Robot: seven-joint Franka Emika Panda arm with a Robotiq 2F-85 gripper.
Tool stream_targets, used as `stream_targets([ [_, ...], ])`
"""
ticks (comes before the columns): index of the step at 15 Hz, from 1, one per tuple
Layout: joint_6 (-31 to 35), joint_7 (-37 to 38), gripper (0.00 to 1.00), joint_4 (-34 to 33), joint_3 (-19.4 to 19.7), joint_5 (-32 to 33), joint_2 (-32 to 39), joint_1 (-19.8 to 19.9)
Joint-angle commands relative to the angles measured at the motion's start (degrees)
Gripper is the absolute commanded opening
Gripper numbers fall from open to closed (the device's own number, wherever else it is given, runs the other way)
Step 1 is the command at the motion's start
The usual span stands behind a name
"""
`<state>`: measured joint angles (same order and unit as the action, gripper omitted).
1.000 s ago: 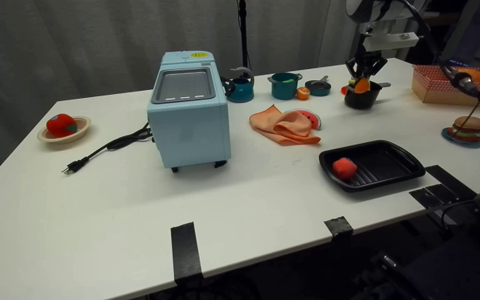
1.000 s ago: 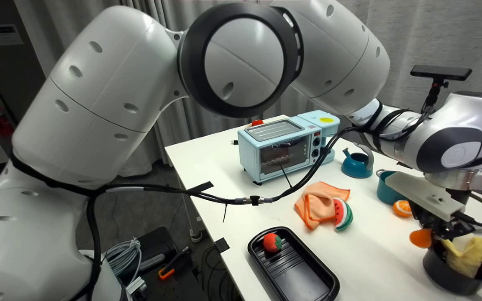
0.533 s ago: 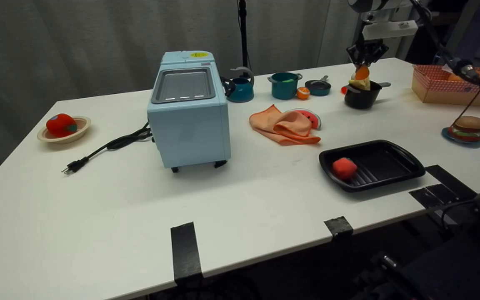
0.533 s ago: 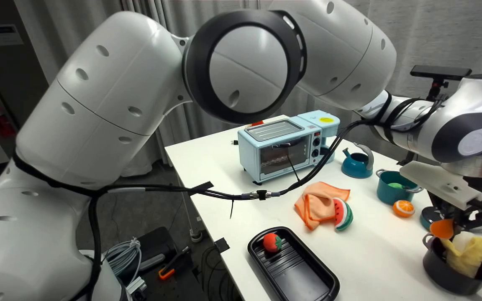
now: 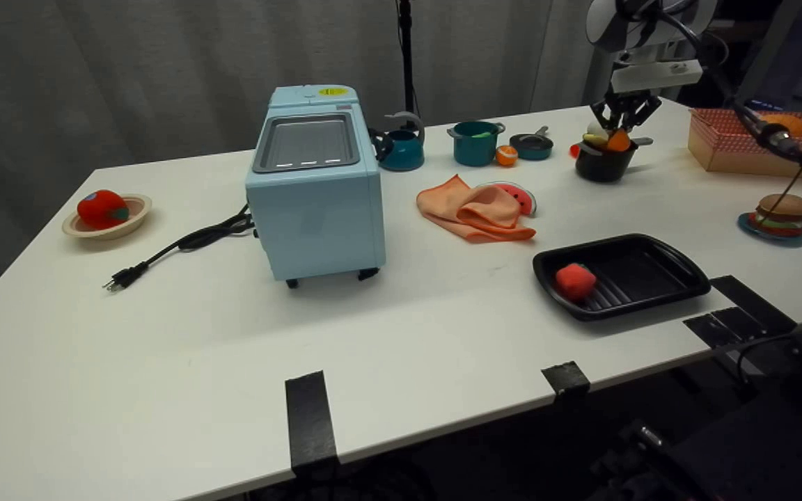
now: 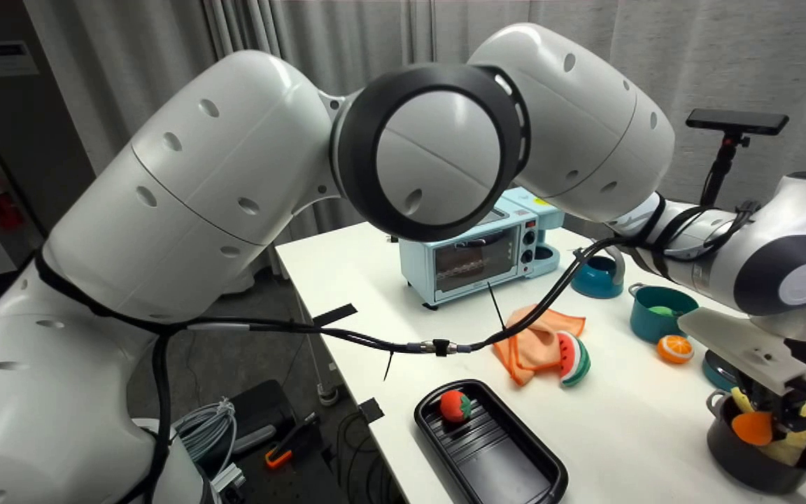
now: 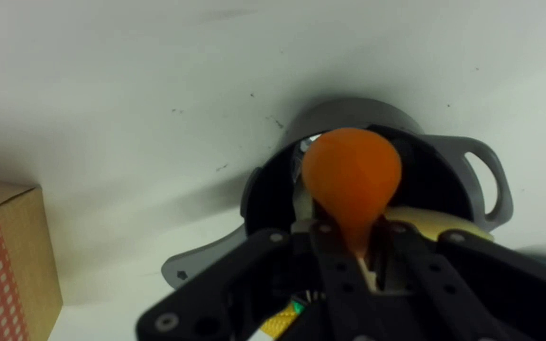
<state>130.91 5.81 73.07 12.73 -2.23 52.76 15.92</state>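
Gripper [image 7: 360,232] at wrist-view six o'clock clamps an orange teardrop-shaped object [image 7: 351,166] by its likely handier tip, over a round black pot [image 7: 353,112].

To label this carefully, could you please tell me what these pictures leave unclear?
- Dark pot, inside: wrist view, partly behind the orange toy and jaws.
- The orange toy's held end: wrist view, hidden by the jaws.
- Basket, far end: in an exterior view, cut off by right edge.
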Motion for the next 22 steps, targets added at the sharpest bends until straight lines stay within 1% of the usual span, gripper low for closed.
stream_targets([
  [1, 0.35, 2.23, 0.04, -3.64, 0.58, 1.0, 2.59, 0.36],
  [2, 0.17, 2.55, 0.4, -4.07, 0.69, 0.98, 2.78, 0.38],
  [3, 0.11, 2.86, 0.42, -4.34, 0.77, 0.94, 2.9, 0.43],
  [5, 0.22, 3.27, 0.55, -4.66, 0.96, 0.99, 2.86, 0.45],
  [6, 0.42, 3.35, 0.64, -4.69, 1.09, 1.08, 2.73, 0.46],
  [8, 0.84, 3.35, 0.78, -4.72, 1.35, 1.27, 2.41, 0.44],
  [9, 0.98, 3.36, 0.86, -4.87, 1.48, 1.37, 2.29, 0.47],
  [11, 1.29, 3.22, 0.99, -5.11, 1.59, 1.36, 1.94, 0.62],
  [13, 2.26, 2.78, 1.0, -4.72, 2.27, 0.45, 1.26, 0.21],
  [17, 6.06, 2.06, 1.0, -3.75, 1.73, -0.55, -0.89, 0.51],
  [19, 7.46, 1.33, 1.0, -3.18, 0.94, -1.33, -2.19, 0.7],
  [22, 7.99, -0.47, 1.0, -1.74, -1.35, -2.87, -4.48, 1.07],
])
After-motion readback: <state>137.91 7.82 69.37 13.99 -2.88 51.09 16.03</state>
